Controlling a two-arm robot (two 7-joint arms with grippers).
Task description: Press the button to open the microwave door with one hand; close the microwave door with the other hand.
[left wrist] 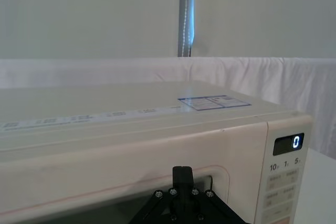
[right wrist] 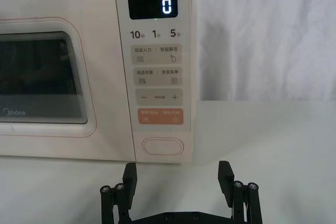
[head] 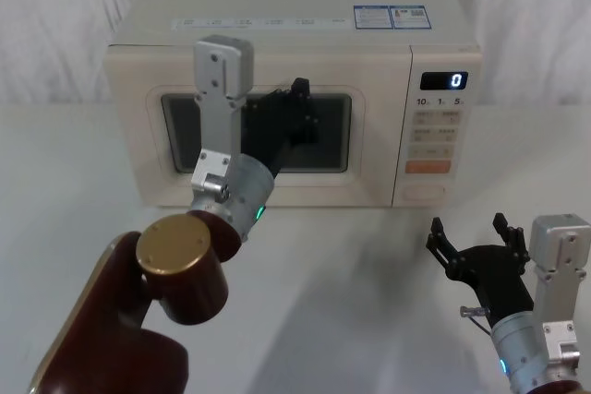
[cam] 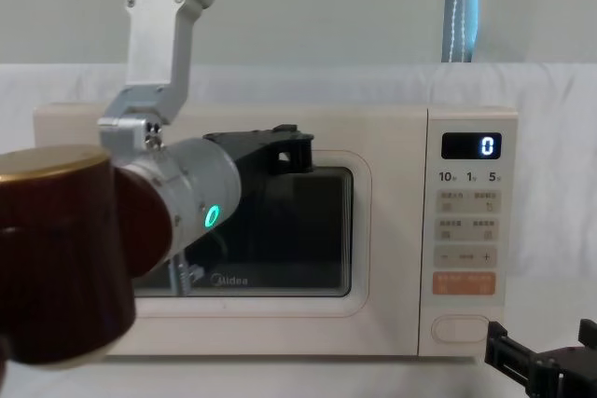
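right gripper (right wrist: pixel 178 174) jaws spread wide, empty, near the button (right wrist: pixel 163 146).

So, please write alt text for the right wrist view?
An open right gripper faces the wide cream button low on a closed microwave, not touching it. Its display reads 0.

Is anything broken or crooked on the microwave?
Nothing stands out. The microwave door sits shut and flush, the display shows 0, and the button looks intact. The left tool is at the door; the right tool hangs open before the button.
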